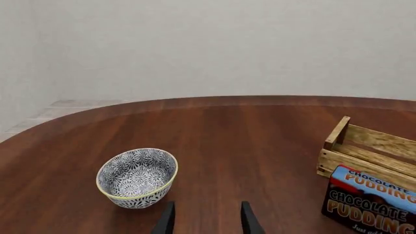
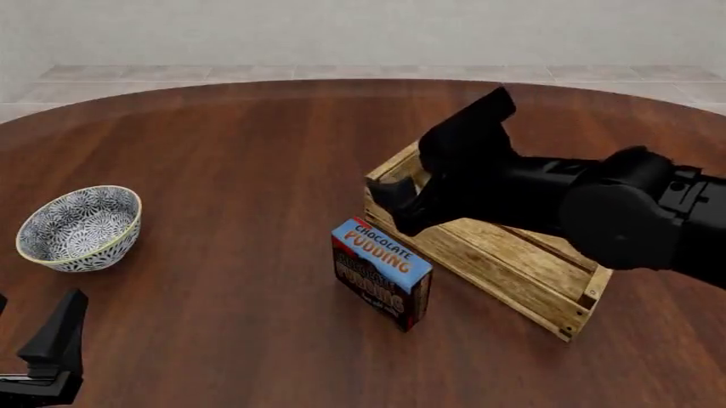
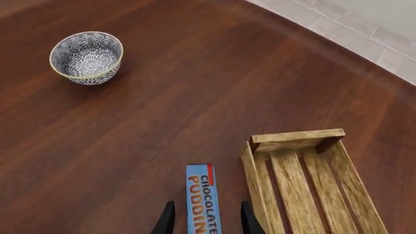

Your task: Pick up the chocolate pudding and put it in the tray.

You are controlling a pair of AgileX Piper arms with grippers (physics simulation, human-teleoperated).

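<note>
1. Both fingers of the right gripper [image 3: 202, 219] are seen in the right wrist view, spread moderately, one on either side of the pudding box [image 3: 202, 197]; no contact with the box can be confirmed, so the box is straddled rather than clearly gripped; in the front view the right gripper [image 2: 392, 200] is held above the far end of the crate and the box, and its jaws are hidden by the arm's own body.
2. The pudding box [image 2: 382, 272] is shown standing on its edge on the table [image 2: 227, 153], blue top upward, just beside the long side of the wooden crate [image 2: 516, 263]; whether box and crate touch cannot be told.
3. The crate is seen lying open-topped and at an angle on the table, with nothing inside it in the part that shows.
4. The left gripper [image 1: 206, 219] is shown open, fingers parted and nothing between them; it is held low near the table's near edge, well apart from the box.
5. A patterned bowl [image 2: 80, 228] is seen upright on the table at the left, near the left gripper [image 2: 51, 344] and well apart from the crate.
</note>
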